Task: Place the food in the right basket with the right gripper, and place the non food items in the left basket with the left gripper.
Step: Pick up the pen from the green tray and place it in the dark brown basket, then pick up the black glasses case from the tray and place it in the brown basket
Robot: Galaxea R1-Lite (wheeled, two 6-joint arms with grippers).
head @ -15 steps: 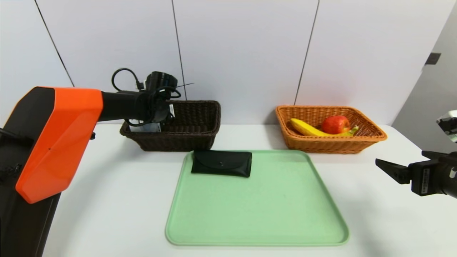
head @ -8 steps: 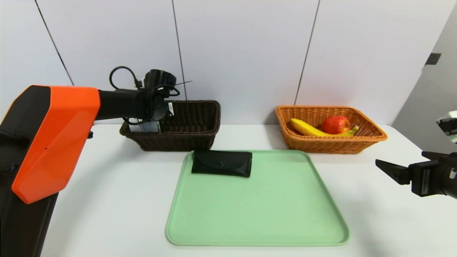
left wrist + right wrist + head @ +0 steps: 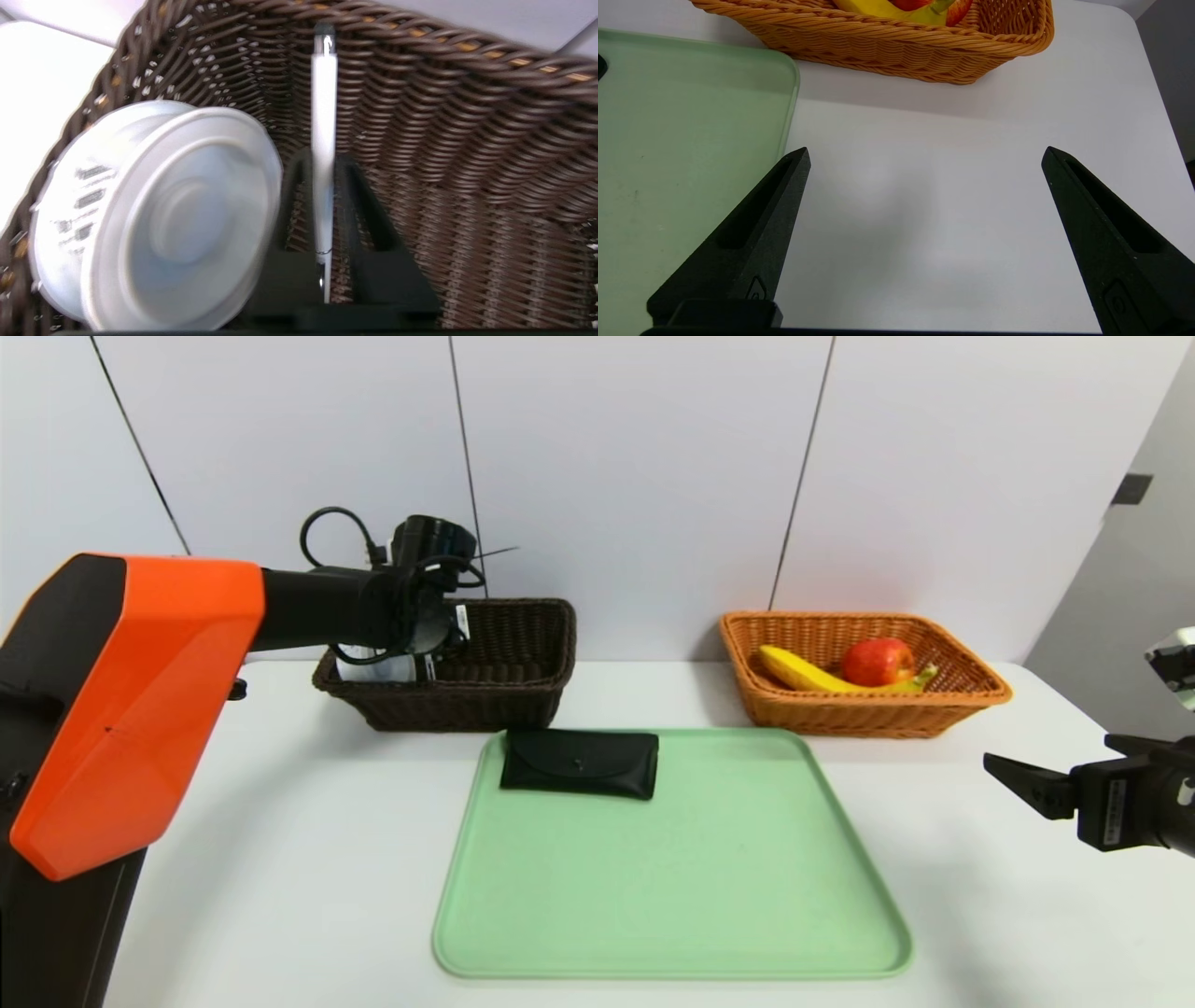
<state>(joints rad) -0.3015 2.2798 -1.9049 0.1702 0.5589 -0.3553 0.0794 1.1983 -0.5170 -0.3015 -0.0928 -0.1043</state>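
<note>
On the white counter (image 3: 308,859) a pale green tray (image 3: 672,896) lies nearest, and everything else is placed from it. The right gripper (image 3: 924,163) hangs low over the bare counter just off the tray's right edge, fingers (image 3: 752,233) spread wide apart with nothing between them.

At the tray's far left corner lies the black pouch (image 3: 580,763), flat, flap up with a small snap at its middle, its far edge at the tray's rim.

Beyond the tray's far right corner stands the tan basket (image 3: 864,709). In it the banana (image 3: 803,674) lies lengthwise and the apple (image 3: 878,662) rests against it.

Beyond the tray's far left corner stands the dark basket (image 3: 504,700). The left gripper (image 3: 322,161) reaches down into its left end. The wrist view shows the white pen (image 3: 323,140) lying along the narrow gap between the two black fingers (image 3: 369,210), silver tip toward the basket's far wall; the fingers sit close on either side of it, and whether they pinch it or have let go cannot be told. Just beside the pen, the white spool (image 3: 154,214) stands on edge against the basket's wall. Its rim bears small dark printed labels, too blurred to read.
</note>
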